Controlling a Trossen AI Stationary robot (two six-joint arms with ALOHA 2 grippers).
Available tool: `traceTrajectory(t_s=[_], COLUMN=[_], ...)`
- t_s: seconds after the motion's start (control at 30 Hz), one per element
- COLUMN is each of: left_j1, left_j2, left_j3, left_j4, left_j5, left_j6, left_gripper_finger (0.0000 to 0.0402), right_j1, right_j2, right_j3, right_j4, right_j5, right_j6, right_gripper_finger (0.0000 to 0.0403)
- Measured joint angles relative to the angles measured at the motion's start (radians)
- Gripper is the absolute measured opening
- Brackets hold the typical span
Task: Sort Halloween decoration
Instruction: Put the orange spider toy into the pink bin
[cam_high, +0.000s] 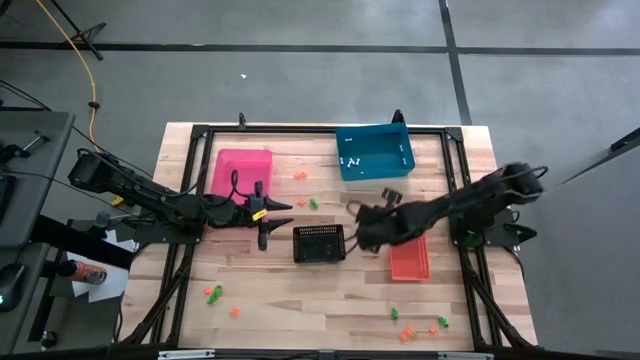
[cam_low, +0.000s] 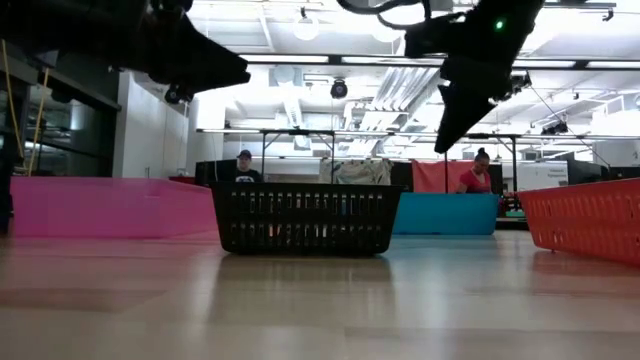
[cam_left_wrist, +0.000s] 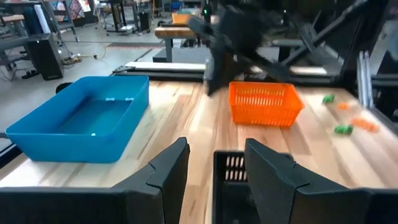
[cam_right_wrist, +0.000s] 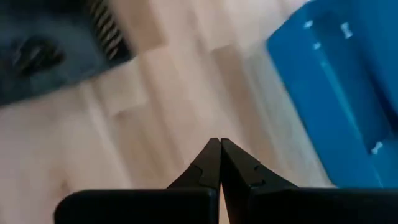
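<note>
Orange/green trinkets: small plastic Halloween decoration pieces (cam_high: 213, 293) scattered lower left, lower right, upper centre of high view.
Left gripper (cam_high: 268, 226): fingers parted, empty, left of black mesh basket (cam_high: 319, 243).
Right gripper (cam_high: 357, 236): closed, empty.
Tip: descend squarely over one trinket.

Even bright overhead light, ceiling lamps (cam_low: 306, 30) glaring in the low view, arms there in dark silhouette, soft sheen on the table (cam_low: 320, 300), right wrist view smeared with blur, black bin (cam_right_wrist: 56, 43) unfocused
</note>
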Motion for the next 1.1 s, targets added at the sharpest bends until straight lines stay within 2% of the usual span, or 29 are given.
traceTrajectory(t_s=[0.13,0.23,0.3,0.43,0.5,0.57,0.73,1.0,1.1], left_j1=[0.0,-0.001,-0.001,-0.001,-0.001,-0.001,0.0,0.0,0.019], left_j2=[0.0,0.0,0.0,0.0,0.0,0.0,0.0,0.0,0.0], left_j3=[0.0,0.0,0.0,0.0,0.0,-0.001,0.0,-0.001,0.002], left_j4=[-0.017,-0.012,-0.003,0.045,0.066,0.076,0.091,0.081,0.086], left_j5=[0.0,0.004,0.011,0.011,0.011,0.011,0.011,0.009,-0.071], left_j6=[0.011,0.01,0.011,0.035,0.061,0.073,0.065,0.014,0.033], left_gripper_finger=[0.0144,0.0144,0.0144,0.0144,0.0144,0.0144,0.0144,0.0144,0.0144], right_j1=[-0.054,-0.075,-0.088,-0.122,-0.142,-0.161,-0.179,-0.177,-0.177], right_j2=[-0.186,-0.333,-0.406,-0.444,-0.44,-0.428,-0.394,-0.378,-0.378], right_j3=[-0.23,-0.447,-0.586,-0.783,-0.824,-0.826,-0.748,-0.686,-0.681], right_j4=[0.308,0.668,0.979,1.57,1.736,1.796,1.766,1.693,1.691], right_j5=[0.011,-0.026,-0.066,-0.199,-0.236,-0.273,-0.379,-0.394,-0.395], right_j6=[-0.07,-0.164,-0.238,-0.404,-0.472,-0.531,-0.639,-0.676,-0.676], right_gripper_finger=[0.0,0.0,0.0,0.0,0.0,0.0,0.0,0.0,0.0])
